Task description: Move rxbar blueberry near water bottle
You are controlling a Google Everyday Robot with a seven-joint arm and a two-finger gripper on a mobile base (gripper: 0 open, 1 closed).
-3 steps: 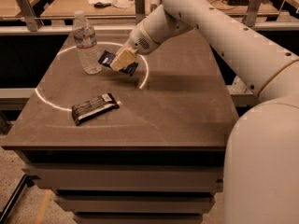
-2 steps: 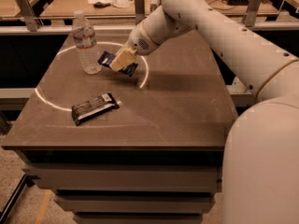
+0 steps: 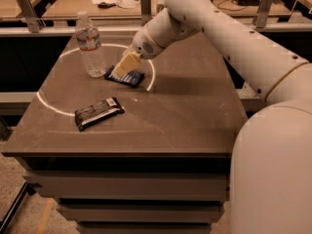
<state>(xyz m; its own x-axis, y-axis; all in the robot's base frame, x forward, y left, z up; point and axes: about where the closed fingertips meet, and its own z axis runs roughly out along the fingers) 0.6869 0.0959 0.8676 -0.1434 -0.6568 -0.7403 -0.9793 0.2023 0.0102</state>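
On a brown table (image 3: 195, 106) marked with a white arc, the robot's cream-tipped gripper (image 3: 125, 65) sits low over the flat navy-blue rxbar blueberry wrapper (image 3: 130, 79), which lies just beside the tall clear ribbed water bottle (image 3: 91, 45). The gripper is open, not clamped on the bar. A clean finish likely means lifting straight up, clear of the bottle.

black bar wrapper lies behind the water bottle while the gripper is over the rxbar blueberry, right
No: the camera view shows the black bar wrapper in front of the water bottle, nearer the viewer. The gripper is indeed over the rxbar blueberry.
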